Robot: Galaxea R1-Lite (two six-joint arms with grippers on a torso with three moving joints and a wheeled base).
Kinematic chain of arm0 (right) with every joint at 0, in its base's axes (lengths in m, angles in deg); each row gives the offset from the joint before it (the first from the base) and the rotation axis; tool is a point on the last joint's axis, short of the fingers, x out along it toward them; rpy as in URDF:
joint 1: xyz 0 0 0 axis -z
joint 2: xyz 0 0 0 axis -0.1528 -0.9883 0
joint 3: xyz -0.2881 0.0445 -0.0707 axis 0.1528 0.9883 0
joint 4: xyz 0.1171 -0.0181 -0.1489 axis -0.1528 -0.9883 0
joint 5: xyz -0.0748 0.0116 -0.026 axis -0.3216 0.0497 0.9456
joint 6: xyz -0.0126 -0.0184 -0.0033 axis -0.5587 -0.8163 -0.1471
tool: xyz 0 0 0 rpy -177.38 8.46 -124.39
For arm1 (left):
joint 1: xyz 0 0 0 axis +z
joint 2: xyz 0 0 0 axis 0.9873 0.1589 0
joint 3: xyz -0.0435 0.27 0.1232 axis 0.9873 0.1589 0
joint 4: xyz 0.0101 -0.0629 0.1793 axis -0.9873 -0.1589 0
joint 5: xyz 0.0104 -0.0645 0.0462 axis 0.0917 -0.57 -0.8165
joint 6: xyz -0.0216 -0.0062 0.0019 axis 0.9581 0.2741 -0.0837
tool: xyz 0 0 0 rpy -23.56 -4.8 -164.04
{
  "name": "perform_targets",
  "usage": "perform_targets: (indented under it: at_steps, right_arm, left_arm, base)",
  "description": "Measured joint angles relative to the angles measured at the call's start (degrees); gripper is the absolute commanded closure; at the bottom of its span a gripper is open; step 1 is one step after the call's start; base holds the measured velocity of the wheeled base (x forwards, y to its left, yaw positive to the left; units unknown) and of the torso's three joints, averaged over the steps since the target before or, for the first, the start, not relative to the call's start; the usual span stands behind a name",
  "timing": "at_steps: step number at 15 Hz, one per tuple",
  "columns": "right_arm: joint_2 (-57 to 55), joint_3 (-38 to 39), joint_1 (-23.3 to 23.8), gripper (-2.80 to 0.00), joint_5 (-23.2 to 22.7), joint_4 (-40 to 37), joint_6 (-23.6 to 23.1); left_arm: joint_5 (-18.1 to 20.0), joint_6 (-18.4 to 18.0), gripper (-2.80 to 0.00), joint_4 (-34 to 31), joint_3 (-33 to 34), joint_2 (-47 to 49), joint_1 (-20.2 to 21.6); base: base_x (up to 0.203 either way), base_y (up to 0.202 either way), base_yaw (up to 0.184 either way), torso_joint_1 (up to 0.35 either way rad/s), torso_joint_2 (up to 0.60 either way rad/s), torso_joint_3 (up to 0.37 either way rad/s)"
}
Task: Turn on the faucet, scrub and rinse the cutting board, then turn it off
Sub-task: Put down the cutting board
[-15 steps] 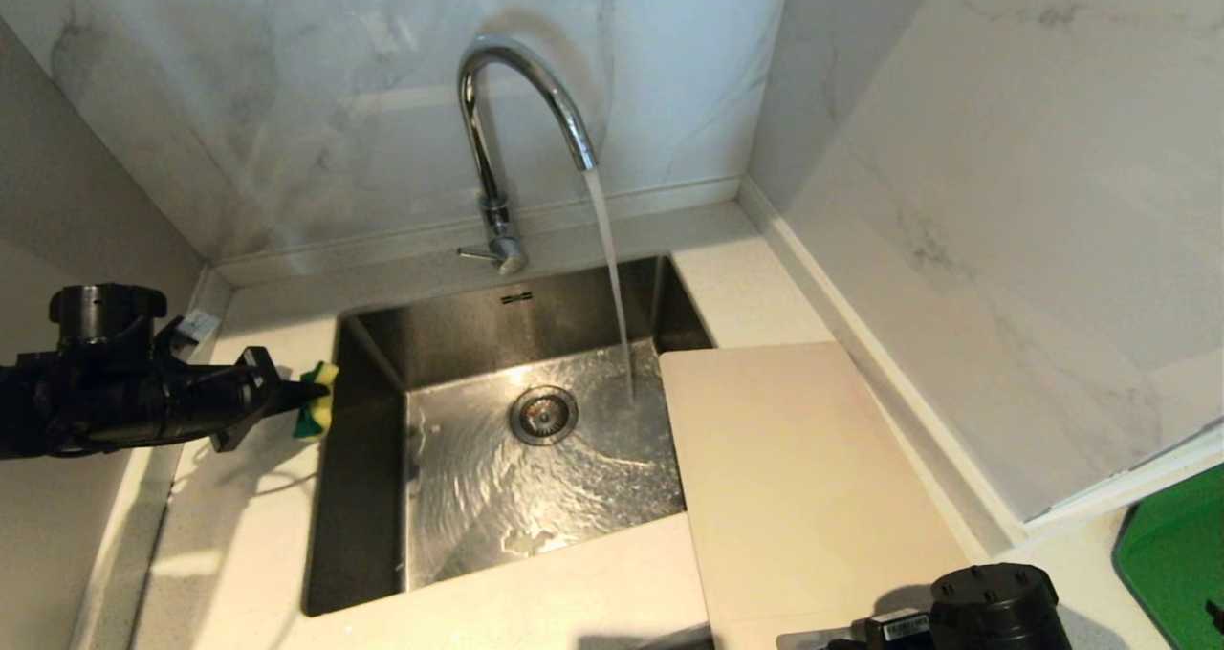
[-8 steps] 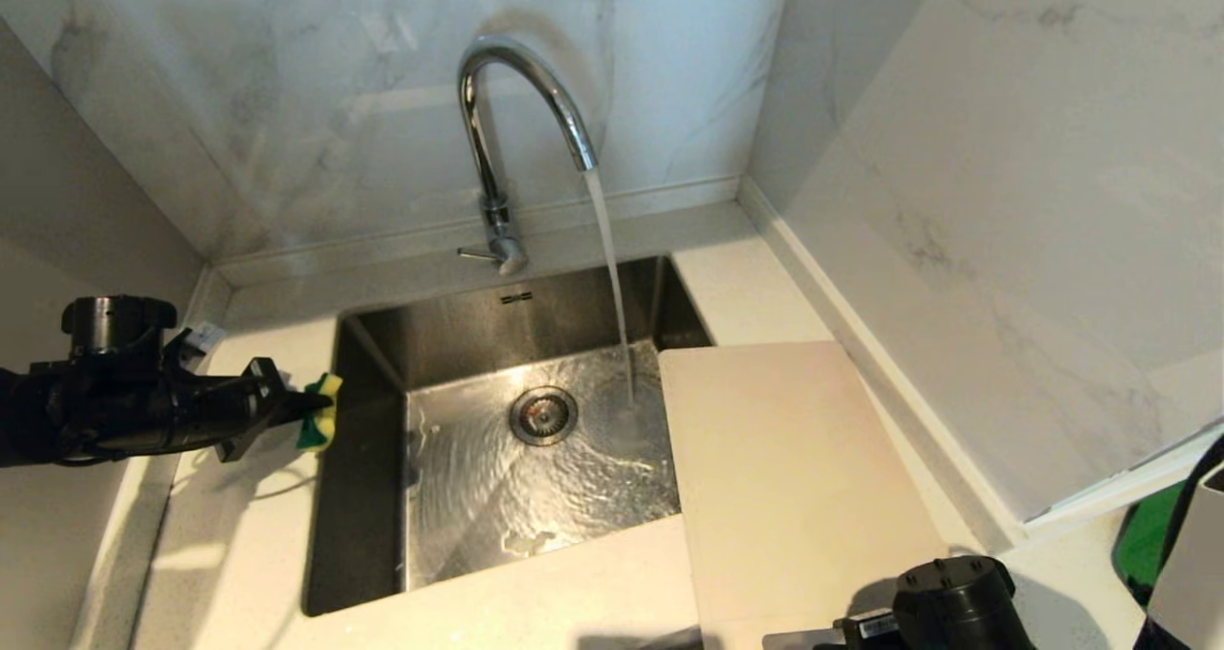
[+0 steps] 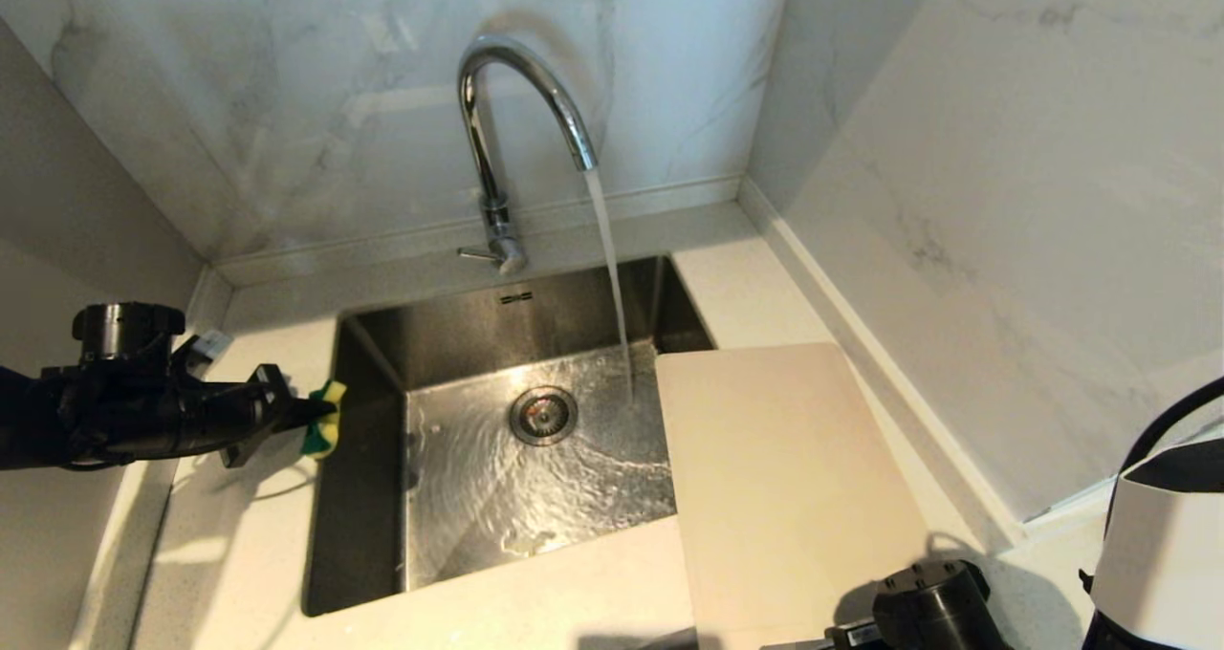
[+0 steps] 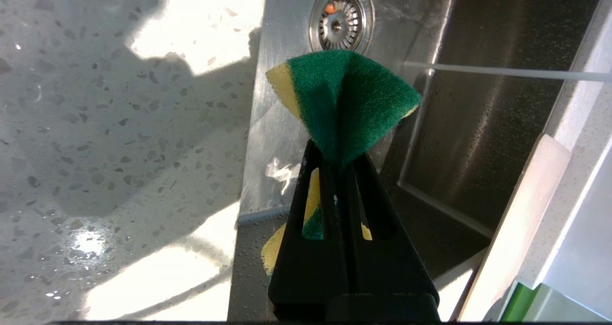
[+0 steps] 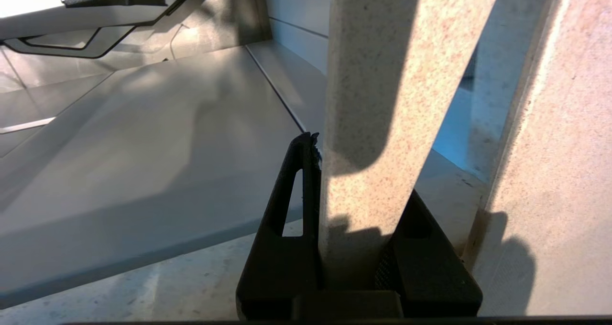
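Note:
The chrome faucet (image 3: 516, 86) pours a stream of water (image 3: 612, 287) into the sink (image 3: 363, 497); its lever (image 3: 473, 253) points left. The cream cutting board (image 3: 784, 478) lies on the right counter, its left edge overhanging the basin beside the stream. My left gripper (image 3: 311, 411) hovers level at the sink's left rim, shut on a green-and-yellow sponge (image 4: 349, 95). In its wrist view the left gripper (image 4: 337, 155) pinches the sponge folded. My right gripper (image 5: 358, 172) is shut on the cutting board (image 5: 377, 100) at its slot handle; only its wrist (image 3: 932, 607) shows in the head view.
Marble walls close in behind and on the right. The drain (image 3: 543, 414) sits mid-basin under rippling water. Speckled counter (image 3: 239, 535) runs along the left and front of the sink. A white section of my right arm (image 3: 1157, 545) stands at the right edge.
My right arm has slid left along the bottom edge, swinging the board's near end left with it. The left gripper with the sponge has sunk slightly. The white arm section has come into view.

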Motion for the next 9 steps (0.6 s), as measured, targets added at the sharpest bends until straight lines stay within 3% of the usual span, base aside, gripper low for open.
perform_targets:
  at_steps: [3,4,5,9]
  right_arm:
    - [-0.9,-0.7,-0.2,0.0,0.0,0.0,-0.1]
    - [-1.0,-0.7,-0.2,-1.03,0.0,0.0,-0.5]
    - [-1.1,-0.8,-0.2,-2.8,0.0,0.0,-0.8]
    - [-0.5,-0.7,-0.3,-2.8,-0.1,-0.1,-0.8]
  left_arm:
    - [0.0,0.0,0.0,0.0,0.0,0.1,0.0]
    - [0.0,0.0,0.0,0.0,0.0,0.1,0.0]
    - [-0.1,0.0,0.0,0.0,-0.1,0.3,0.0]
    - [-0.1,0.0,0.0,0.1,-0.2,0.5,0.0]
  base:
    - [0.0,0.0,0.0,0.0,0.0,0.0]
    - [0.0,0.0,0.0,0.0,0.0,0.0]
    - [0.0,0.0,0.0,0.0,0.0,0.0]
    - [0.0,0.0,0.0,0.0,0.0,0.0]
